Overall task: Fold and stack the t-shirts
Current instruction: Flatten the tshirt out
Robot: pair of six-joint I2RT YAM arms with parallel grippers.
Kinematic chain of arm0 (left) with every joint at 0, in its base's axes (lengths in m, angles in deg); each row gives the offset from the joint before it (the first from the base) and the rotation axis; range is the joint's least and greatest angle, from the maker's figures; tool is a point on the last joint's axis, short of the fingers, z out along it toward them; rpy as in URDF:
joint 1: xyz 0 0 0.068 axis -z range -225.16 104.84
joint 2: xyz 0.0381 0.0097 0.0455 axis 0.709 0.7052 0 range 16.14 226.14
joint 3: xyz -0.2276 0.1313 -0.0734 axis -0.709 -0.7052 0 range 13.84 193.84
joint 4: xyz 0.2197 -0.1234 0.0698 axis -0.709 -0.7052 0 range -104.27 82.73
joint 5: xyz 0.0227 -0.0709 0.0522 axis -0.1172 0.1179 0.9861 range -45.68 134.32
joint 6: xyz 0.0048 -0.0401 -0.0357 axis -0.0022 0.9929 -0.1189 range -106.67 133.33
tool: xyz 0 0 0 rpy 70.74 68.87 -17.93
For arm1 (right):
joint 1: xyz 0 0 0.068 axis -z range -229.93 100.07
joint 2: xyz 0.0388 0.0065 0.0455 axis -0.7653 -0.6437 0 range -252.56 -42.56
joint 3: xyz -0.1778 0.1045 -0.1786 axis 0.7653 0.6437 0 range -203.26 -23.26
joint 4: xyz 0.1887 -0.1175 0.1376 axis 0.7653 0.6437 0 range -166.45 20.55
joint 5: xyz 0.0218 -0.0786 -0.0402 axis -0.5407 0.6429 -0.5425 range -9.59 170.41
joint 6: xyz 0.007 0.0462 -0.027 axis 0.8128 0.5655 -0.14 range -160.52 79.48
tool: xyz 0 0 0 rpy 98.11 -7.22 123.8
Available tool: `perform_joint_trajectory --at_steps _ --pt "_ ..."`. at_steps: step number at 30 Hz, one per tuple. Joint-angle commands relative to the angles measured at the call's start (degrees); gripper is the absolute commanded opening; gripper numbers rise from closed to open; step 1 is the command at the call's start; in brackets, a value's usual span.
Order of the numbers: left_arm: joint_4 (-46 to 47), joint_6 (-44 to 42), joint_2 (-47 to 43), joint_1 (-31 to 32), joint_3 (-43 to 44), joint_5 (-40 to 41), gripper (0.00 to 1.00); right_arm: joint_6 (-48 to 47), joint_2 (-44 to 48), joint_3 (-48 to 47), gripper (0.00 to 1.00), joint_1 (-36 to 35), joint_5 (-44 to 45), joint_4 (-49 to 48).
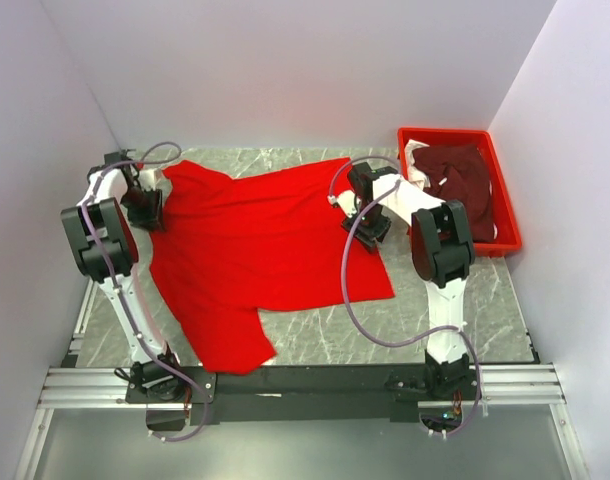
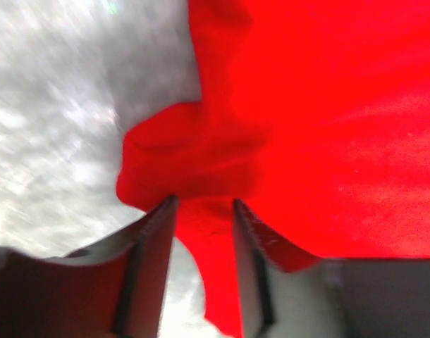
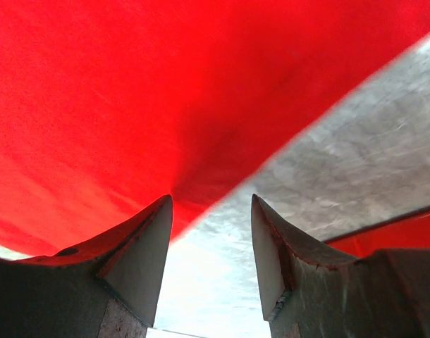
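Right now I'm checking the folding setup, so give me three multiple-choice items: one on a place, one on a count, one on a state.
1. Where is the maroon t-shirt? A in the red tray; B on the floor; C on the wall.
2. How many shirts lie spread on the table? A one; B two; C three.
3. The right gripper is: A shut on cloth; B open; C holding the tray.
1A, it lies bunched in the tray. 2A, only the red t-shirt is spread there. 3B, bare table shows between its fingers.

Red plastic tray (image 1: 445,132) at far-right corner of grey marble table (image 1: 500,300); white walls (image 1: 285,70) on 3 sides.
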Motion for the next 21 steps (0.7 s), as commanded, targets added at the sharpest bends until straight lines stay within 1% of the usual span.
perform_joint_trajectory --at_steps 1,2,3,4,6,7,9,13,16,21 --pt "0.25 -4.09 -0.96 -0.46 3.41 -0.71 0.46 0.7 2.78 -2.93 0.55 -0.11 -2.03 2.44" --pt "0.5 -4.54 -2.64 -0.37 2.45 -1.44 0.5 0.79 3.48 -3.2 0.55 -0.2 -2.73 2.8" --pt "-0.1 -5.5 -4.57 -0.37 1.57 -3.79 0.52 0.88 5.14 -3.11 0.55 -0.2 -3.87 3.15" --pt "-0.72 -7.86 -8.42 -0.46 0.6 -5.73 0.54 0.97 5.94 -2.5 0.55 -0.2 -4.58 3.59" --pt "-1.5 -9.02 -12.05 -0.46 -3.27 -8.46 0.55 0.79 8.23 -1.01 0.55 -0.9 -5.46 3.51" --pt "-1.43 -9.9 -15.11 -0.37 -4.58 -8.74 0.56 0.62 8.67 0.91 0.55 -1.25 -5.46 2.72" --pt "-1.25 -10.17 -17.94 -0.11 -7.84 -9.61 0.56 0.62 8.94 3.38 0.54 -2.39 -4.85 1.14" --pt "1.37 -10.09 -18.92 1.12 -13.02 -8.65 0.55 1.4 6.48 4.44 0.52 -3.28 -4.85 -0.53" --pt "4.45 -9.74 -17.87 1.65 -17.77 -6.99 0.52 1.5 4.99 5.5 0.51 -3.19 -3.45 -2.11" --pt "7.71 -10.08 -16.81 1.56 -22.6 -3.56 0.46 1.41 4.54 8.75 0.51 -3.45 -2.56 -3.44"
